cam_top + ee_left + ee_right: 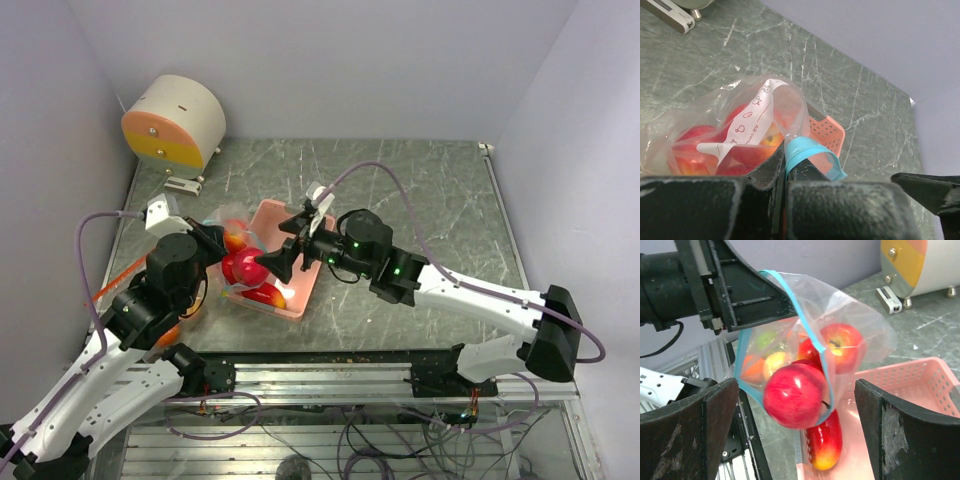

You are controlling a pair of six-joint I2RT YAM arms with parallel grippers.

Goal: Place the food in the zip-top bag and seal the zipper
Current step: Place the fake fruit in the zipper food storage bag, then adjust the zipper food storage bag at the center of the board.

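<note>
The zip-top bag point(860, 330) hangs over the left end of the pink basket, with red apples point(840, 347), an orange and a green fruit inside. My left gripper point(785, 165) is shut on the teal zipper point(810, 150) at the bag's mouth. One red apple point(795, 395) sits in the open mouth, half inside. My right gripper point(796, 390) is open wide, its fingers on either side of that apple and not touching it. A red-yellow mango point(825, 442) lies in the basket below. From above, the bag point(228, 225) sits between the left gripper point(212, 240) and the right gripper point(290, 243).
The pink slatted basket point(305, 290) stands left of the table's middle, near the front edge. A round cream-and-orange device point(175, 120) stands at the back left with a small white stand point(183, 184) before it. Walls close in the left, back and right.
</note>
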